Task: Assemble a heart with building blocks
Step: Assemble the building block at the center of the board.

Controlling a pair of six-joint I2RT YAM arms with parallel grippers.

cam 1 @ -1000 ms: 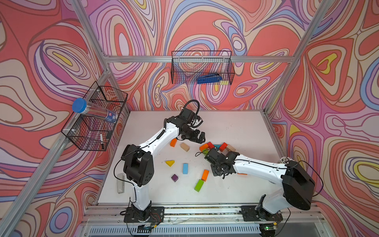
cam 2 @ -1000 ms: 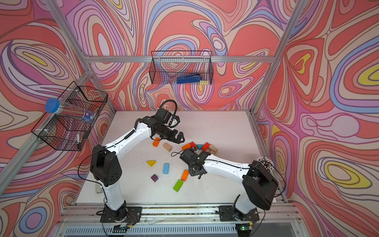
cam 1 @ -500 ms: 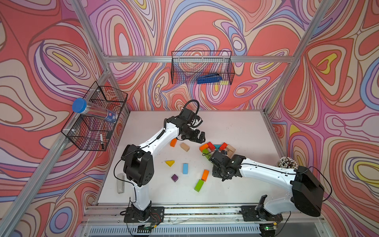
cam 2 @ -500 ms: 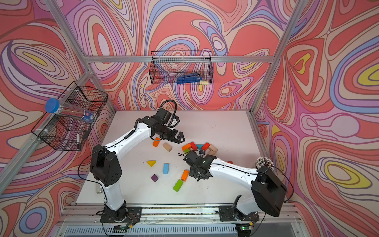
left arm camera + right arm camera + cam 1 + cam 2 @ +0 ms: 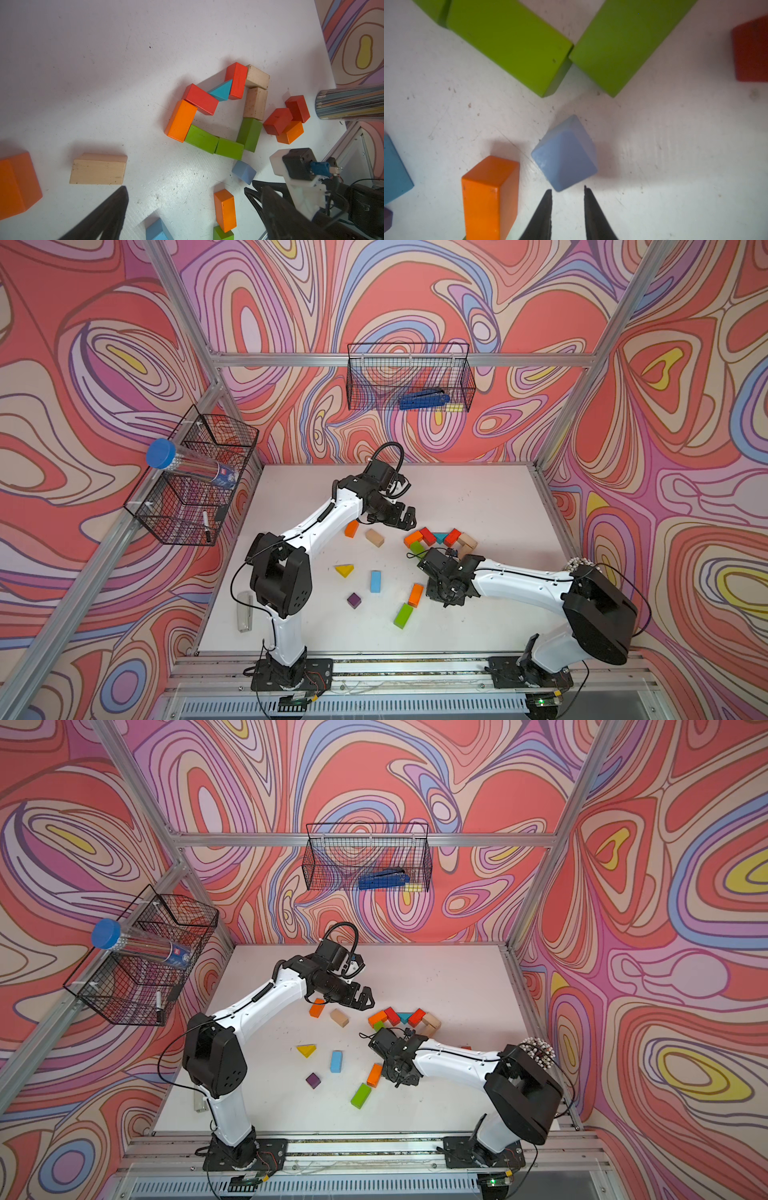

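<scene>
The building blocks form a closed heart outline point(image 5: 229, 148) of orange, red, teal, plain wood and green pieces, partly covered by the right wrist in both top views. A pale blue block point(image 5: 564, 153) lies on one corner just outside the meeting green bricks point(image 5: 512, 41). My right gripper point(image 5: 566, 188) is shut to a narrow slit and holds nothing. Its tips are right at the pale blue block's point(image 5: 244, 172) near corner. My left gripper point(image 5: 185, 188) hangs wide open and empty over bare table beside a wood brick point(image 5: 375, 537) and an orange block point(image 5: 351, 528).
Loose pieces lie toward the front: yellow triangle point(image 5: 344, 570), light blue brick point(image 5: 375, 581), purple cube point(image 5: 353, 600), orange brick point(image 5: 415, 594), green brick point(image 5: 403, 615). Red and orange blocks point(image 5: 286, 118) cluster beside a pencil tube point(image 5: 351, 101). A grey stapler point(image 5: 245, 617) lies front left.
The right gripper's jaws have drawn together and its wrist has shifted slightly toward the front. The left arm has stayed still.
</scene>
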